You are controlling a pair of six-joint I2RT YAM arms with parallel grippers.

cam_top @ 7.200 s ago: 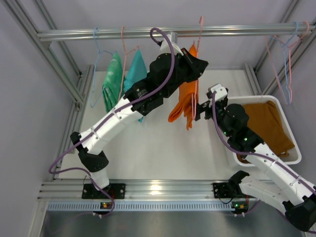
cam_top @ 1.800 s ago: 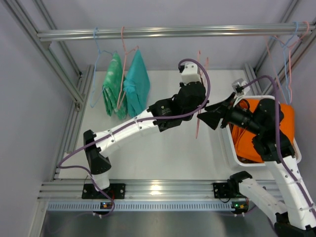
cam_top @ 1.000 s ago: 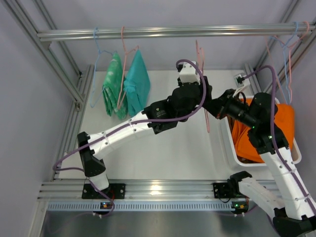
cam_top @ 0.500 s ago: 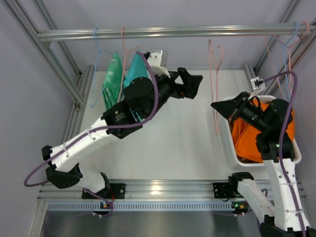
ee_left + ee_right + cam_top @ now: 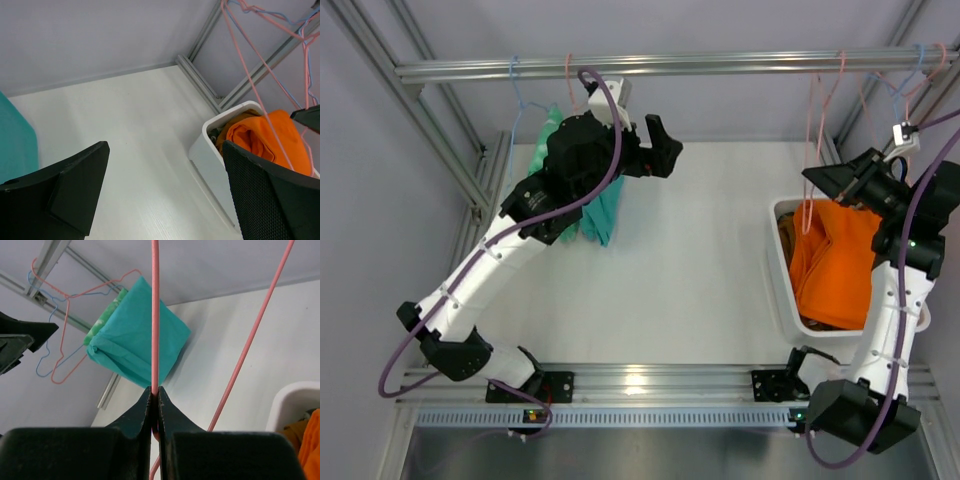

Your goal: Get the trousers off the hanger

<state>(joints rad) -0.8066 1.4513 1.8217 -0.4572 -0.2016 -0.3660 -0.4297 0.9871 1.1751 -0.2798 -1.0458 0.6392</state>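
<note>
Orange trousers [image 5: 835, 265] lie in the white bin [image 5: 775, 290] at the right, off any hanger. Above the bin my right gripper [image 5: 820, 183] is shut on a wire of a bare pink hanger [image 5: 812, 140] whose hook reaches the rail; the right wrist view shows the wire [image 5: 155, 315] pinched between the jaws [image 5: 154, 395]. Teal trousers [image 5: 603, 210] hang at the left on a pink hanger, with green trousers [image 5: 102, 320] behind them. My left gripper [image 5: 655, 150] stands wide open and empty beside the teal pair [image 5: 15, 145].
The aluminium rail [image 5: 670, 65] runs across the back. Several bare pink and blue hangers [image 5: 905, 100] hang at its right end. Brown cloth [image 5: 225, 131] shows under the orange pair in the bin [image 5: 210, 150]. Frame posts stand at both sides.
My left gripper let go of the hanger, opened wide and swung left to the teal trousers. My right gripper carried the bare pink hanger right, over the bin.
</note>
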